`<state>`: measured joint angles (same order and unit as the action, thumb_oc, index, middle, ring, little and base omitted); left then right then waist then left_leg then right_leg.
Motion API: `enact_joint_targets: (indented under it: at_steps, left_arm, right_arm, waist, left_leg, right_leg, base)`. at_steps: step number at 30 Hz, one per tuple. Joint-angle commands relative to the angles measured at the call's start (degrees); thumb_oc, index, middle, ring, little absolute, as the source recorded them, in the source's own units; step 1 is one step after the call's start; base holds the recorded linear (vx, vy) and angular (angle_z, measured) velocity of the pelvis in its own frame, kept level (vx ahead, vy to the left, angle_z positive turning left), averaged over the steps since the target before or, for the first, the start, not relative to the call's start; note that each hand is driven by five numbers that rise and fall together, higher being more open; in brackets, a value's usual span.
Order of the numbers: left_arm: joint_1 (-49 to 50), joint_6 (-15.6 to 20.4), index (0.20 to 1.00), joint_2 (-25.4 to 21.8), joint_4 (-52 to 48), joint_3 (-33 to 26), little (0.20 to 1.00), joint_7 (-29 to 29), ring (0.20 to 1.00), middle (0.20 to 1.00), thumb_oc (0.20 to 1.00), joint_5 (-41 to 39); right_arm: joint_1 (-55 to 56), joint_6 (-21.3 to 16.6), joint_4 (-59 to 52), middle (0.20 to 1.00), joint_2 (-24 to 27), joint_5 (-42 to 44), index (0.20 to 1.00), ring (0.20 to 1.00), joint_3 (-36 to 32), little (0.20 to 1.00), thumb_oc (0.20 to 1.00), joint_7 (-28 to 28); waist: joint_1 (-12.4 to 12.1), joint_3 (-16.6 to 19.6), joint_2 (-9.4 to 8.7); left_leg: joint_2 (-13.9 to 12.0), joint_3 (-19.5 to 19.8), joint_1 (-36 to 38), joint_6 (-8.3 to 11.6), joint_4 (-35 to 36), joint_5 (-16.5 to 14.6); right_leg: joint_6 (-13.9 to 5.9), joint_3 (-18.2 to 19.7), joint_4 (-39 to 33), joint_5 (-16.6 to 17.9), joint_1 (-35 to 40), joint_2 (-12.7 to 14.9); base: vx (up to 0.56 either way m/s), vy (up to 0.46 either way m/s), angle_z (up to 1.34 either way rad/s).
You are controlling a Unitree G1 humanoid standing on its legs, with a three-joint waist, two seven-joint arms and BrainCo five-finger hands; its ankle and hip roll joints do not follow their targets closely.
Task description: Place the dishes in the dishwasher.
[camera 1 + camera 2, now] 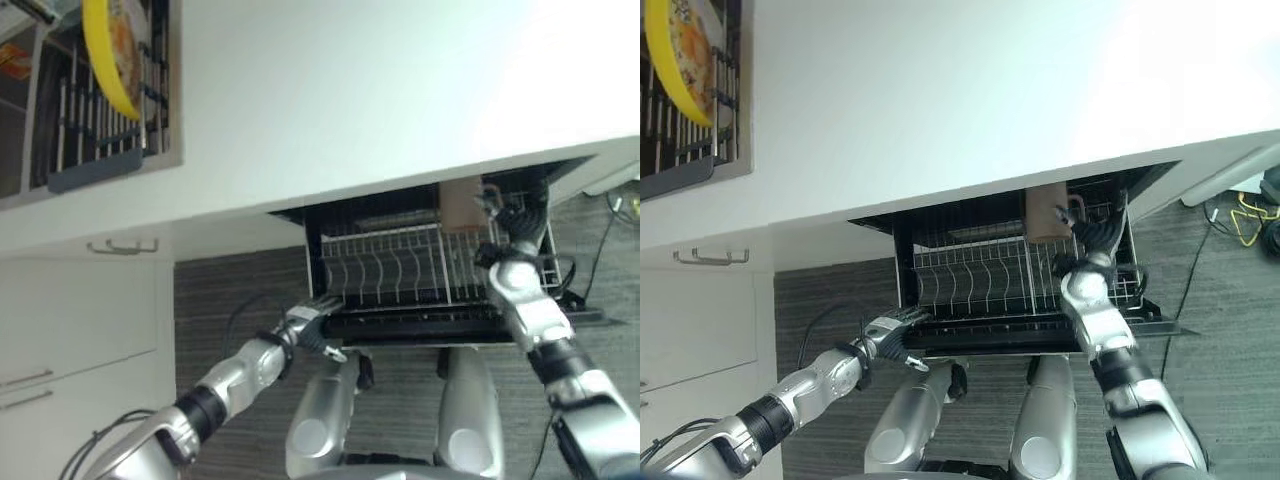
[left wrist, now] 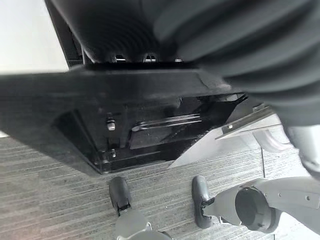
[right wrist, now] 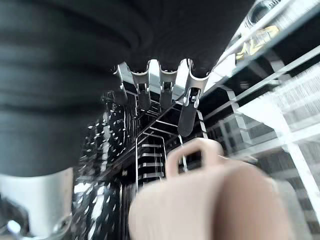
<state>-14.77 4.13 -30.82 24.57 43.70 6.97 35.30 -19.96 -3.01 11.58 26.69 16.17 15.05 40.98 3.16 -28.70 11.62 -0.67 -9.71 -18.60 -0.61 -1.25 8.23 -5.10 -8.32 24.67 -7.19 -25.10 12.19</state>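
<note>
Right hand (image 1: pixel 1087 243) is reaching into the dishwasher rack (image 1: pixel 980 275), fingers open by a tan mug (image 1: pixel 1045 212) just ahead — grip can't tell; left hand (image 1: pixel 890 333), fingers straight, is resting at the door (image 1: pixel 1020 338) edge.

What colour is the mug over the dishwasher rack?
Light brown mug, clearest in the right wrist view.

White counter (image 1: pixel 330 110) — grey carpet (image 1: pixel 240 300)
</note>
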Motion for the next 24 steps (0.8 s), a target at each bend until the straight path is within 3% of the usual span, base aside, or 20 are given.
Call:
enact_joint_targets:
  at_steps: [1,9,14,17,19,24]
  left_arm:
    - [2.37,-5.17,1.0,3.36,7.2,2.09,1.0,0.93,1.0,1.0,1.0,1.09]
    - [6.59,-6.29,1.0,0.85,2.75,-4.37,1.0,1.76,1.0,1.0,1.0,-1.46]
    - [11.13,-1.68,1.0,-1.5,-1.82,-11.14,1.0,9.45,1.0,1.0,1.0,-9.27]
    - [13.16,1.64,1.0,-3.32,-6.6,-15.29,1.0,12.2,1.0,1.0,1.0,-15.83]
    - [15.53,5.77,1.0,-5.3,-11.62,-19.28,1.0,12.79,1.0,1.0,1.0,-20.32]
    - [23.7,16.41,1.0,-6.53,-25.45,-31.5,1.0,3.25,1.0,1.0,1.0,-26.25]
  right_arm:
    - [-1.02,-6.37,-3.79,1.0,1.24,-3.16,1.0,1.0,-2.88,1.0,1.0,-2.64]
    - [16.28,-13.64,-15.05,1.0,6.37,-5.64,1.0,1.0,-9.25,1.0,1.0,-14.82]
    - [22.23,-21.69,-20.85,1.0,7.07,1.83,1.0,1.0,-13.47,1.0,1.0,-28.72]
    - [24.2,-23.42,-23.59,1.0,6.93,4.12,1.0,1.0,-14.32,1.0,1.0,-34.08]
    - [25.83,-24.31,-25.53,1.0,6.47,6.3,1.0,1.0,-15.02,1.0,1.0,-38.07]
    - [31.7,-24.57,-29.09,1.0,4.33,11.03,1.0,1.0,-17.48,1.0,1.0,-46.43]
  waist:
    - [2.12,-1.1,-1.34]
    - [6.29,-1.1,-3.85]
    - [6.28,1.16,-6.28]
    - [5.52,3.59,-6.78]
    - [4.8,5.69,-7.01]
    - [2.72,11.8,-7.73]
  left_leg:
    - [-0.63,2.0,-0.53,1.57,-5.59,-8.01]
    - [-1.16,1.21,1.92,1.49,-7.24,-9.93]
    - [-1.81,1.9,7.39,1.3,-7.71,-11.71]
    - [-1.94,2.06,9.9,1.28,-6.78,-11.94]
    - [-1.89,2.18,12.0,1.12,-5.51,-12.0]
    - [-2.43,2.67,17.22,1.16,-1.3,-11.42]
  right_leg:
    - [-1.4,5.83,-2.6,1.38,-0.94,-1.99]
    - [-2.0,7.02,-2.16,0.62,1.26,-2.86]
    - [-2.02,6.5,-3.46,-0.54,7.82,-3.29]
    - [-2.16,5.74,-4.7,-0.95,10.87,-3.03]
    - [-2.4,5.16,-6.44,-1.02,13.51,-2.92]
    - [-2.82,3.13,-12.58,-0.24,20.49,-3.5]
  base:
    - [-0.04,0.046,-0.13]
    - [-0.03,0.004,-0.07]
    - [0.05,-0.074,-0.05]
    - [0.12,-0.03,0.02]
    - [0.13,-0.016,0.05]
    - [0.15,-0.041,0.11]
